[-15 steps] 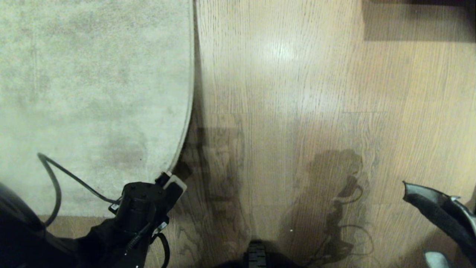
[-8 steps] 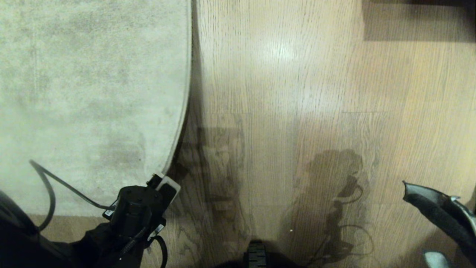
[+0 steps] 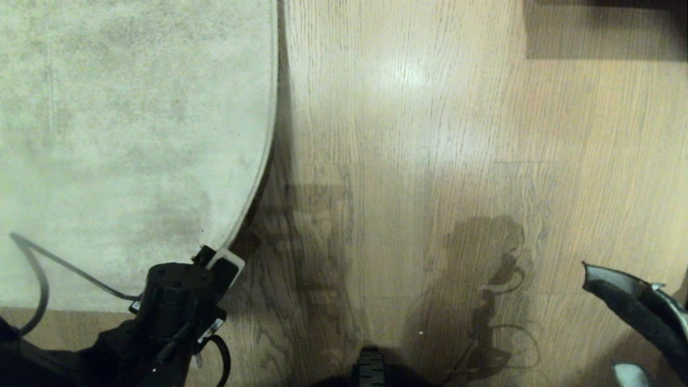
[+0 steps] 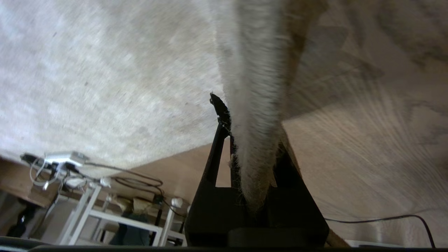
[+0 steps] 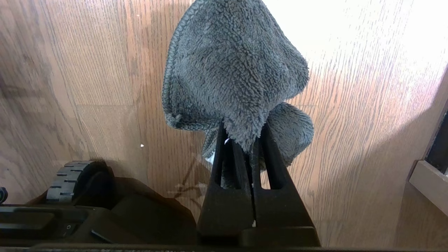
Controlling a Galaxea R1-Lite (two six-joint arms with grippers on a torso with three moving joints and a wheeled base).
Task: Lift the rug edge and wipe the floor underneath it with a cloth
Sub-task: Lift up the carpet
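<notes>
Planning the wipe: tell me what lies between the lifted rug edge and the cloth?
Only bare floor, in the head view, between the rug edge and the cloth.

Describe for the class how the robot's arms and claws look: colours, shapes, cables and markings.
The left claw has black tapered fingers with slot cut-outs. From the head view its wrist is a black round housing with a white plate at the tip, small white labels and a loose black cable. The right claw matches: black, wedge-shaped, slotted.
</notes>
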